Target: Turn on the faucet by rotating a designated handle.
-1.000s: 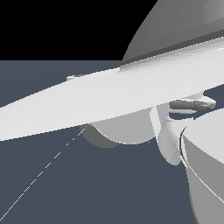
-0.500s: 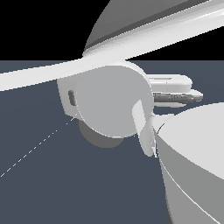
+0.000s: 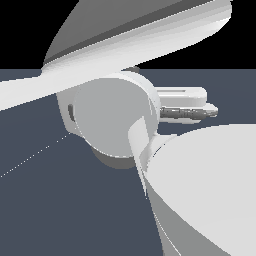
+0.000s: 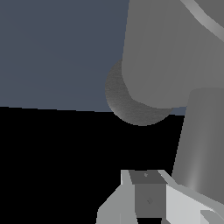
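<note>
Gripper (image 3: 192,105) state we cannot tell; in the exterior view our white arm links (image 3: 115,115) fill the frame, blocking most of it, with one thin silvery rod, also part of our arm, lying horizontal toward that view's right. In the wrist view we see one grey faucet (image 4: 175,52) on its dark base (image 4: 127,107), close ahead of one finger (image 4: 146,194)

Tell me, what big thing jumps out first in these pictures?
The white robot arm fills most of the exterior view, sweeping across the top with a round joint in the middle. In the wrist view, the grey faucet looms large above its darker round base, with the gripper close underneath.
</note>
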Controlling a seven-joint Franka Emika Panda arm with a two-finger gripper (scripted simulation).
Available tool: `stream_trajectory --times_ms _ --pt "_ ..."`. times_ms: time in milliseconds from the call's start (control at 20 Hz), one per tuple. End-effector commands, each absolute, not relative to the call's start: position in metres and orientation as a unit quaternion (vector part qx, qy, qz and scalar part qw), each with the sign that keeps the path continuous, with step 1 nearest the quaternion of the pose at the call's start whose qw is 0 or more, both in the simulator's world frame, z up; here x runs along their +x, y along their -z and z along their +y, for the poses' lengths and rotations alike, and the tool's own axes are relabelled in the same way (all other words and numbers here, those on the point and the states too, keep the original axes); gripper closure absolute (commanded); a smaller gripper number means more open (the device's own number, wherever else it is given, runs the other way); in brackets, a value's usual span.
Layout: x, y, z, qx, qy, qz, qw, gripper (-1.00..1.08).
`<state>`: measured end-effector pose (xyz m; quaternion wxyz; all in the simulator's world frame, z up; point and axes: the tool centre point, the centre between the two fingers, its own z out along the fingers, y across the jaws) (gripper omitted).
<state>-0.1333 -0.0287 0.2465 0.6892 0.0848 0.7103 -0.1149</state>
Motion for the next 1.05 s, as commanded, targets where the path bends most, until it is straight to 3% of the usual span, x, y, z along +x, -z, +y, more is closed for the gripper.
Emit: stream_trajectory --times_ms 0,1000 --pt "-0.125 -0.264 -0.008 0.084 0.093 0.706 0.697 1.08" --pt "-0.111 -0.287 0.034 0.096 0.08 0.701 0.702 1.08"
